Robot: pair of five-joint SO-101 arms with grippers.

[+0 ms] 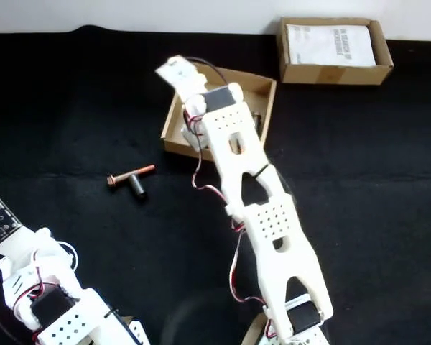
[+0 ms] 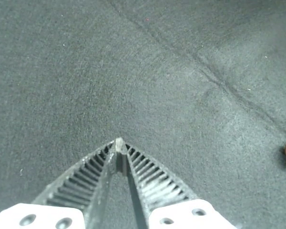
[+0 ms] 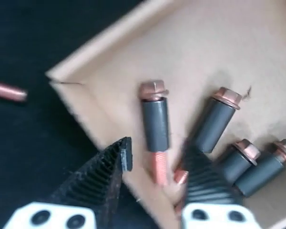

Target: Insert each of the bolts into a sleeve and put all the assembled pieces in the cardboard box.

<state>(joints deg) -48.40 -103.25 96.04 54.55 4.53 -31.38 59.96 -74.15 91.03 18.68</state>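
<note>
From above, your right arm [image 1: 244, 165] stretches out over the cardboard box [image 1: 267, 100]. I think it is there because the box is where finished pieces must go. On the black mat [image 1: 72, 108] near the box lie one bolt [image 1: 133, 175] and one sleeve [image 1: 137, 185], just beside each other and not yet joined. They look like the last pair to put together. Your left arm [image 1: 36, 280] sits low at the near corner, well apart from them. A second box [image 1: 334, 72] stands at the far edge.

In the left wrist view, the left gripper [image 2: 119, 145] has its jaws pressed together with nothing in them. It hangs over bare mat, and the bolt head peeks in at the edge.

In the right wrist view, the right gripper [image 3: 161, 157] hangs over the box corner with its jaws apart. One of the finished pieces [image 3: 155, 126] lies between them on the box floor, not pinched. Three more [image 3: 214, 121] rest beside it. The loose bolt's tip shows outside the box wall.
</note>
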